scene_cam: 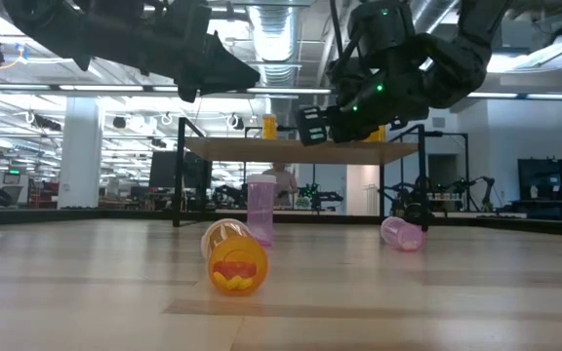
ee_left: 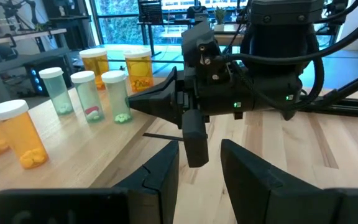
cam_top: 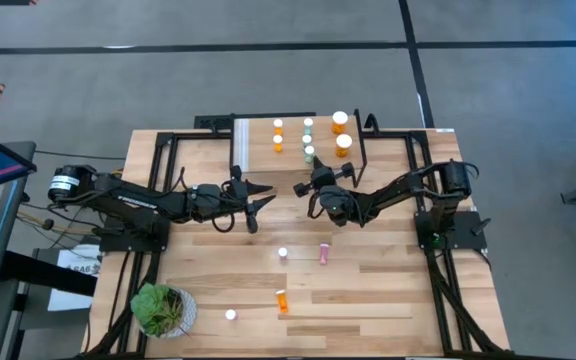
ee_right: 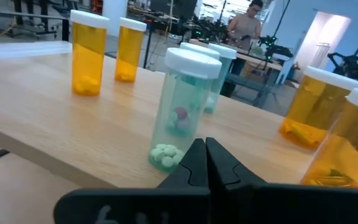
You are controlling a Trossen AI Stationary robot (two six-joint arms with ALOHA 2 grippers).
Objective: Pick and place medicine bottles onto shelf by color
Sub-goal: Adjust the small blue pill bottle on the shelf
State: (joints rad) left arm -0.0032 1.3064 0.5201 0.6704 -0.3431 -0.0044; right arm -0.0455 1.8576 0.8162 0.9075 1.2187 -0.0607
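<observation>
While seven medicine bottles stand on the far shelf (cam_top: 268,152), four wait on the near table (cam_top: 388,290): pink upright (scene_cam: 260,208), pink (scene_cam: 401,234) and orange (scene_cam: 237,263) toppled (light, smooth, prone to roll; grasp mid-body). Left tool (cam_top: 265,195) part-open, empty; right tool (cam_top: 300,187) closed, empty.

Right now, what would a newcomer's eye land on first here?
The two dark arms meeting mid-table: the right gripper, shut, at the shelf edge, the left gripper just opposite it. Then the shelf's capped bottles: orange, green, two wide orange. On the table lie a pink bottle and an orange one.
</observation>
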